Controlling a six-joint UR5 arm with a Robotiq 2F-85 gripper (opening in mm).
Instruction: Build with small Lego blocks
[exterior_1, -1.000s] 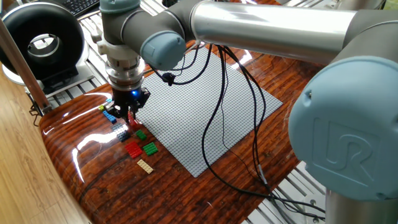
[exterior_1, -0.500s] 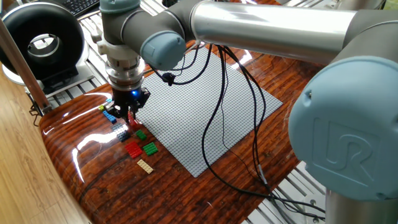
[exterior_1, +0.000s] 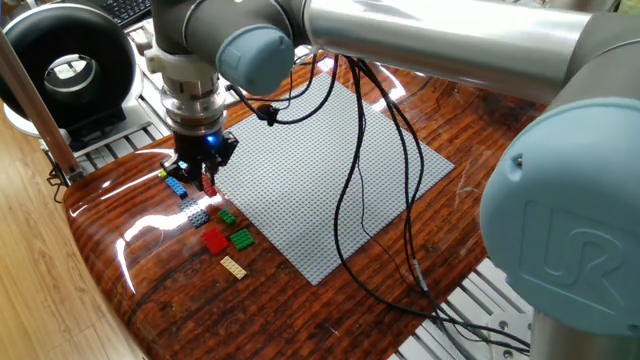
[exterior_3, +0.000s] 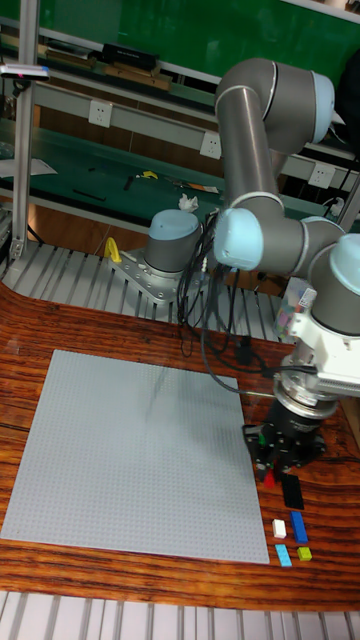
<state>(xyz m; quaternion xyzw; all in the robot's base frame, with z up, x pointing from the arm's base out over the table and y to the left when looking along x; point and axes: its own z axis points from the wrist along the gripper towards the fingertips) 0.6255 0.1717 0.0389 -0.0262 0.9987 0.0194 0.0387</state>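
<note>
A: What is being seen at the left of the fixed view, beside the tool?

B: A blue block (exterior_1: 176, 187) is being seen just left of the gripper (exterior_1: 207, 180), with a small yellow-green piece (exterior_1: 164, 175) beside it. The gripper is being held low over the wooden table (exterior_1: 150, 290), just off the near-left edge of the grey baseplate (exterior_1: 320, 170).

A: How is the arm being posed?

B: The wrist (exterior_1: 195, 90) is being kept upright above the gripper, fingers pointed straight down. The forearm (exterior_1: 430, 40) is being stretched across the top of the picture, from the big joint at the right over to the wrist. Black cables (exterior_1: 350, 180) are being draped over the baseplate.

A: Are the fingers being closed on anything?

B: A small red block (exterior_1: 209, 186) is being clamped between the fingertips; in the tall fixed view the same red piece (exterior_3: 269, 479) is being shown under the tool.

A: And the rest of the blocks?

B: They are being left loose on the table, below and slightly right of the gripper: a grey-blue piece (exterior_1: 197, 217), a green one (exterior_1: 226, 216), a red one (exterior_1: 214, 240), a larger green one (exterior_1: 241, 238), and a tan plate (exterior_1: 233, 266) farthest from the tool.
</note>
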